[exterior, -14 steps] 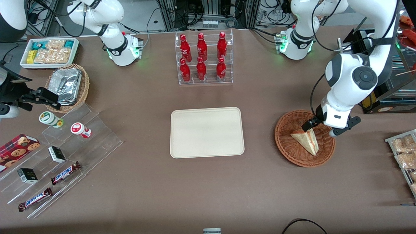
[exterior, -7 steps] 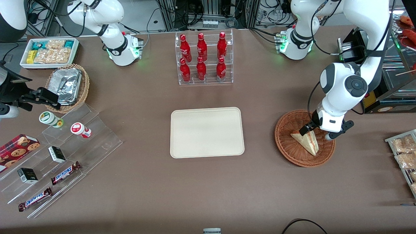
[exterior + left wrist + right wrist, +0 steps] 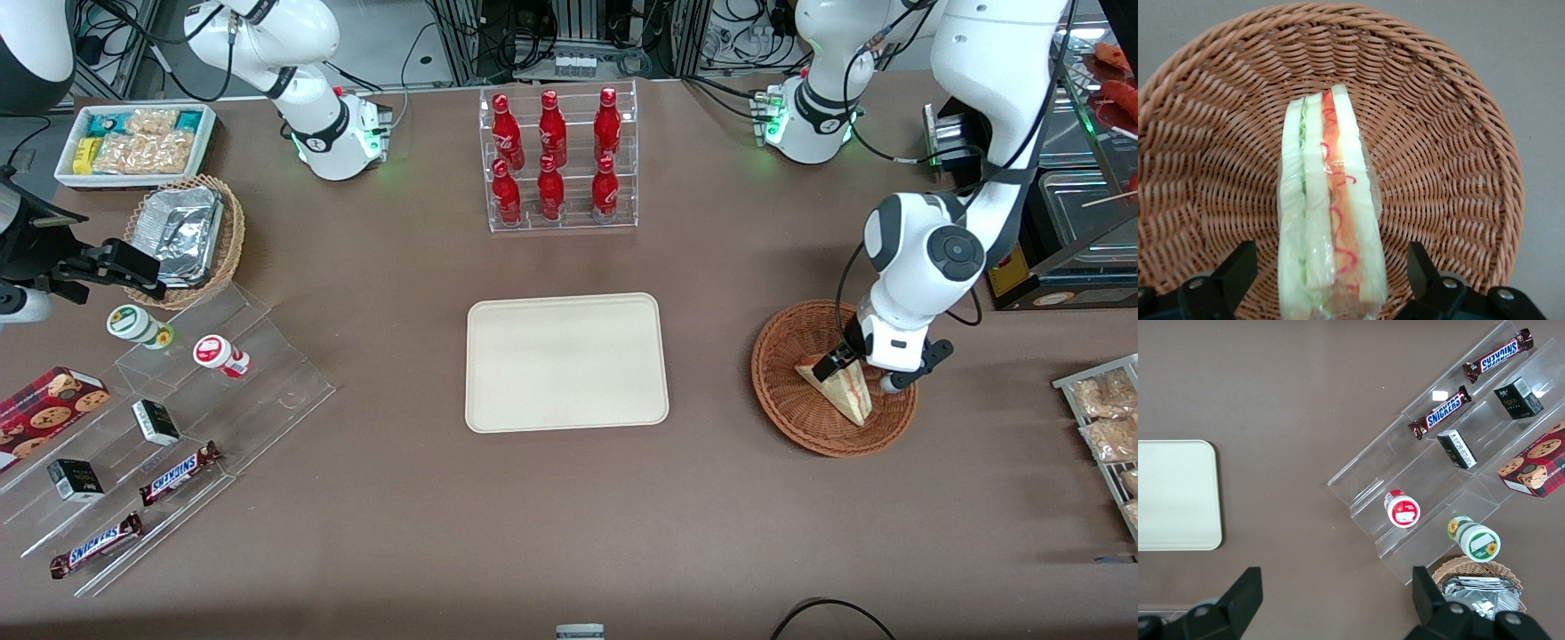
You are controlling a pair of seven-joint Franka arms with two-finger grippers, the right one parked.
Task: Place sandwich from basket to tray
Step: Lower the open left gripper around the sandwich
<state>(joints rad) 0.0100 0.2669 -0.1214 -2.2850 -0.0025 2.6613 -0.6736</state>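
The sandwich [image 3: 845, 393] is a plastic-wrapped tan wedge lying in the round reddish-brown wicker basket [image 3: 787, 404] toward the working arm's end of the table. In the left wrist view the sandwich [image 3: 1328, 220] stands on edge showing green, white and red layers, with the basket [image 3: 1445, 133] weave all round it. My left gripper [image 3: 859, 372] is above the basket and sandwich, open, with one finger [image 3: 1238, 267] on each side of the sandwich's thick end and a gap to each. The cream tray [image 3: 566, 362] lies empty at the table's middle; its end also shows in the right wrist view [image 3: 1175, 495].
A clear rack of red bottles [image 3: 556, 160] stands farther from the front camera than the tray. A clear stepped stand with snack bars, boxes and cups [image 3: 169, 427], a tan basket of foil containers [image 3: 182, 236] and a white snack bin [image 3: 133, 142] lie toward the parked arm's end. Snack packets [image 3: 1107, 418] lie beside the basket.
My left gripper has come down lower toward the basket, its fingers still above the sandwich. The sandwich and basket have not moved.
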